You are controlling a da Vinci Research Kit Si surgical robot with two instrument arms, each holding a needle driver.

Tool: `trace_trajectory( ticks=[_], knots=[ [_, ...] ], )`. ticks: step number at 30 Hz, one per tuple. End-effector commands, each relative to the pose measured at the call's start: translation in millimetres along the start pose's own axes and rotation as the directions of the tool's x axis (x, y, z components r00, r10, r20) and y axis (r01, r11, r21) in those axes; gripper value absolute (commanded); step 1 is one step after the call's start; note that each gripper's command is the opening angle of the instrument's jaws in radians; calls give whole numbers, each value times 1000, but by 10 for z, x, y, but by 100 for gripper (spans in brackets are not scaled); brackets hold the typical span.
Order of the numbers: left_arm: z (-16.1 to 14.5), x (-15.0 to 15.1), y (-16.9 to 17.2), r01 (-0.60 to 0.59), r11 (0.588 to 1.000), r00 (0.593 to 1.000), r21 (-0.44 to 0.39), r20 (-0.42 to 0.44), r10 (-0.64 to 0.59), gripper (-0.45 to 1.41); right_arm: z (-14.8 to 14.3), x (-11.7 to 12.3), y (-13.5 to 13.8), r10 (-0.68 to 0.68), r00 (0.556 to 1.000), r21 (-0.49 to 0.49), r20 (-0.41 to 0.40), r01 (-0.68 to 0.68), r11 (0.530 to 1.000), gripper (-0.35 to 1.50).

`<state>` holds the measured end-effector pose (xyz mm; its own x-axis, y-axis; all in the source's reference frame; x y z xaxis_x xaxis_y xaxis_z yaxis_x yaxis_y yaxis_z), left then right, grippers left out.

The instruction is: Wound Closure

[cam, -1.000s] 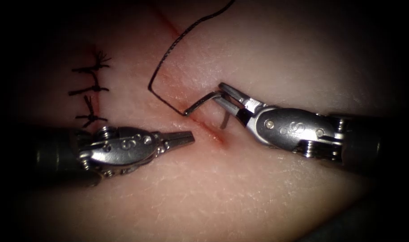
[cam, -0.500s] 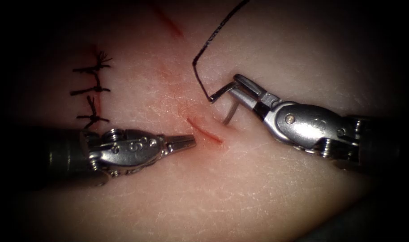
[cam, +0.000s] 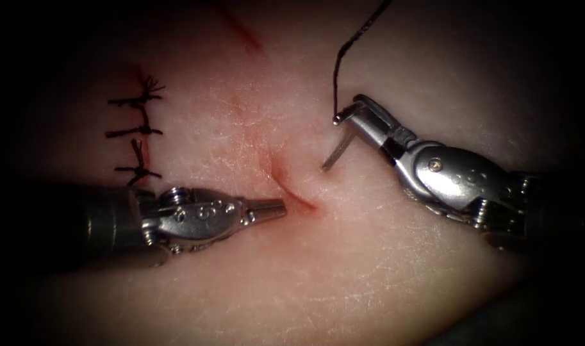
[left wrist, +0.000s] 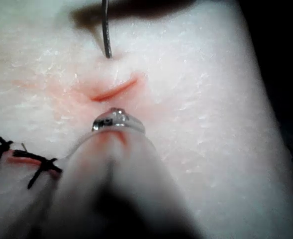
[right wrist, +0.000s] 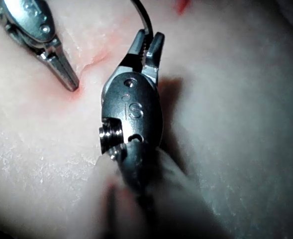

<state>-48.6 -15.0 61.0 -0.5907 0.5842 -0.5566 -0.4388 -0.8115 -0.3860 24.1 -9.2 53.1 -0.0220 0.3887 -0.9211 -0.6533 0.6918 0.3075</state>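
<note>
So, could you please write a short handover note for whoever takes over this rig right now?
Right arm's tool: jaws shut on the curved steel needle near its thread end; the tip touches the pale tissue right of the short red cut.
Left arm's tool: jaws shut, holding nothing, tip at the cut's left edge.
Black thread trails upward from the needle.
Done: three black stitches at the left.
Left: this cut is open.

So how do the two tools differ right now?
The right tool has its jaws shut on the needle near the thread end, raised right of the cut; the left tool holds nothing, jaws shut. The right tool angles up and away from the tissue; the left lies level, its tip at the cut's lower end. Both are needle drivers.
</note>
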Motion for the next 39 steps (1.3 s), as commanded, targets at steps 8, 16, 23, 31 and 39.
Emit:
trace_trajectory(
  ticks=[8, 16, 23, 31, 39],
  knots=[
    [4, 6, -1, 1, 1000, 1000, -7, -2, -1, -45, 7, -19, -8, 128, 990, 2, 55, -129, 992, -35],
    [-13, 8, -8, -1, 1000, 1000, -30, -3, 1, -45, 20, -49, -20, 265, 955, 36, 136, -272, 962, -35],
    [-15, 5, -11, -7, 999, 1000, -33, -3, 7, -45, 26, -53, -28, 377, 918, 69, 124, -386, 920, -35],
    [-15, -1, -14, -10, 999, 1000, -34, -4, 9, -45, 24, -59, -29, 474, 874, 73, 109, -483, 873, -35],
    [-16, -2, -15, -12, 999, 1000, -37, -5, 11, -45, 32, -69, -42, 504, 850, 94, 154, -521, 849, -35]
  ],
)
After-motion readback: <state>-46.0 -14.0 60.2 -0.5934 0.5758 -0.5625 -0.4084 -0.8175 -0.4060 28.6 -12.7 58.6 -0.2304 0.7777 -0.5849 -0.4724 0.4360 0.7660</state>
